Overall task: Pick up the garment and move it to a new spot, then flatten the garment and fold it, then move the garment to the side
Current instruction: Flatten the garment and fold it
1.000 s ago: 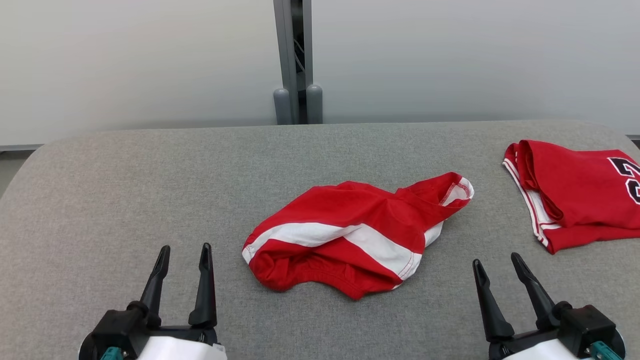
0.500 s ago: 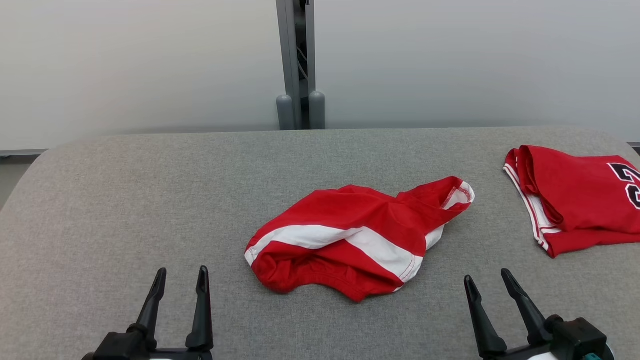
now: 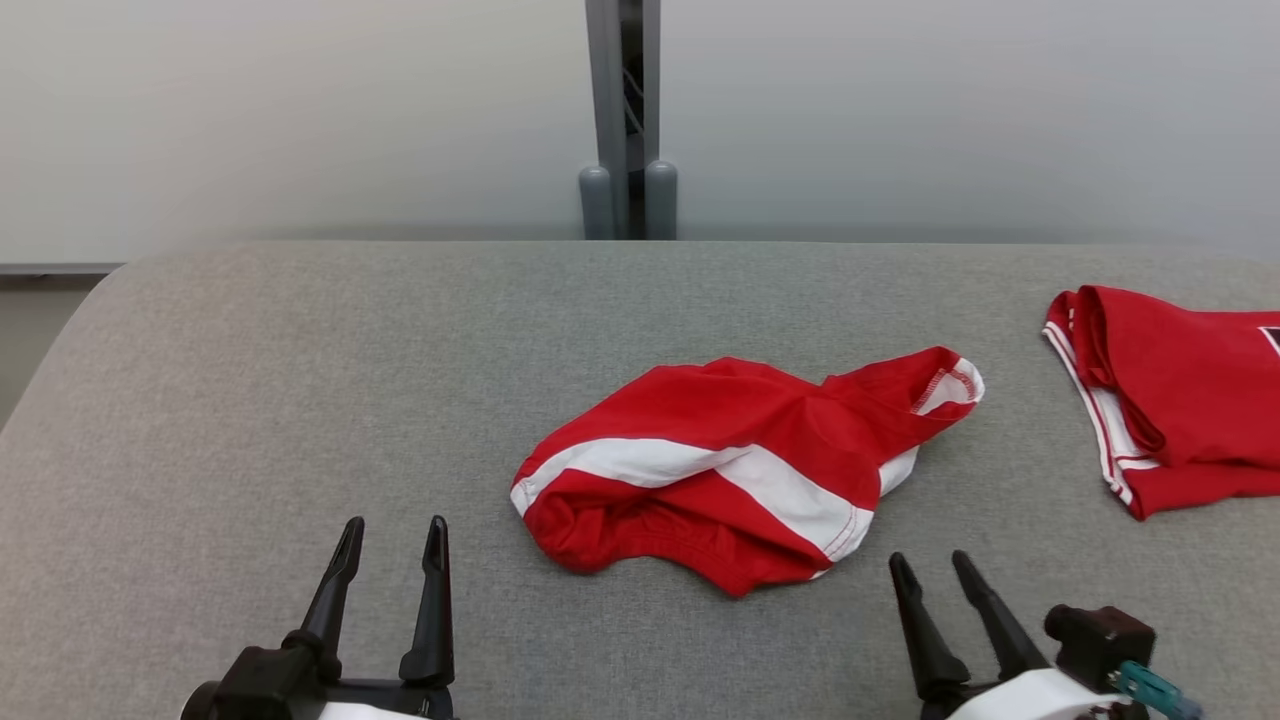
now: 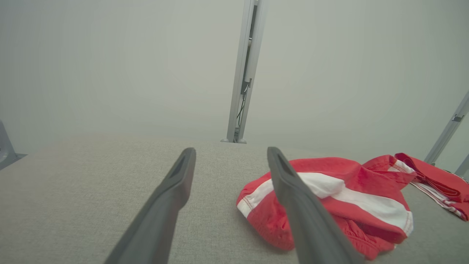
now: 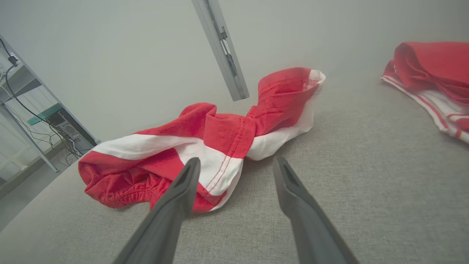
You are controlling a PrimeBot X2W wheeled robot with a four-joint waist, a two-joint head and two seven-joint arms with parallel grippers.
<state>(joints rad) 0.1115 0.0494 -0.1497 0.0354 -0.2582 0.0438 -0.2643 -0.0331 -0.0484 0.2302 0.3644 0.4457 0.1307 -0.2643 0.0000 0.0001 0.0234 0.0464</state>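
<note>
- Across most of the head view spreads a broad grey woven-fabric bench (image 3: 250,400) with rounded corners, carrying everything else.
- Behind it stands a plain pale wall (image 3: 300,110), split by an upright grey metal post (image 3: 625,110) at the bench's far edge.
- Near the bench's middle lies the crumpled red cloth garment with a broad white stripe (image 3: 740,470), bunched in a loose heap, with one red-and-white opening turned toward the far right.
- At the bench's right edge, well apart from that heap, rests a second red garment with white trim (image 3: 1190,400), folded and partly cut off by the frame.
- At the lower left, the left claw (image 3: 396,522) hovers over bare bench, its two dark fingers spread and released, holding nothing, apart from the striped garment.
- At the lower right, the right claw (image 3: 928,558) is likewise released and empty, its tips near the garment's near right corner, with bare bench showing between them.
</note>
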